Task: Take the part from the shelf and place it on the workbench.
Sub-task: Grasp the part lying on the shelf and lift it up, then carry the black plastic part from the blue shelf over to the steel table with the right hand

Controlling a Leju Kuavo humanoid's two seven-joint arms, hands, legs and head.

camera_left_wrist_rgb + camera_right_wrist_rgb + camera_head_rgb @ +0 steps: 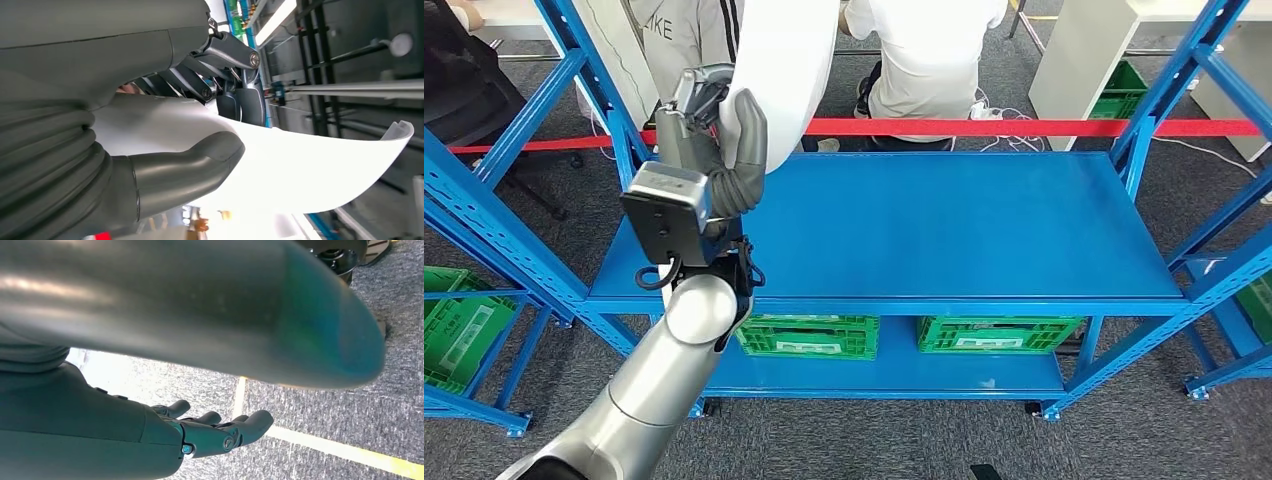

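Item: white curved panel part (789,60), thin-walled, with a raised lip at its far end. It was held aloft in the left hand (724,140), above the left end of the blue shelf deck (984,230) and not touching it. In the left wrist view the thick grey thumb (200,160) was pressed against one face of the panel (300,170) while the darker fingers (240,100) were closed over the opposite face.

Right hand (215,432): nothing was held; its fingers were seen gently curled and apart, hanging over grey carpet (325,415) with a yellow floor line (345,452).

Surroundings: green crates (809,335) were stored on the lower deck; a red barrier tape (1024,127) was stretched behind the rack, and seated persons (924,60) were noted beyond it.

Handling note: the carry phase was judged under way. The grip was taken near one end, so the long free end was likely to swing; the panel should be kept clear of the blue uprights (589,75) and lowered flat before release.
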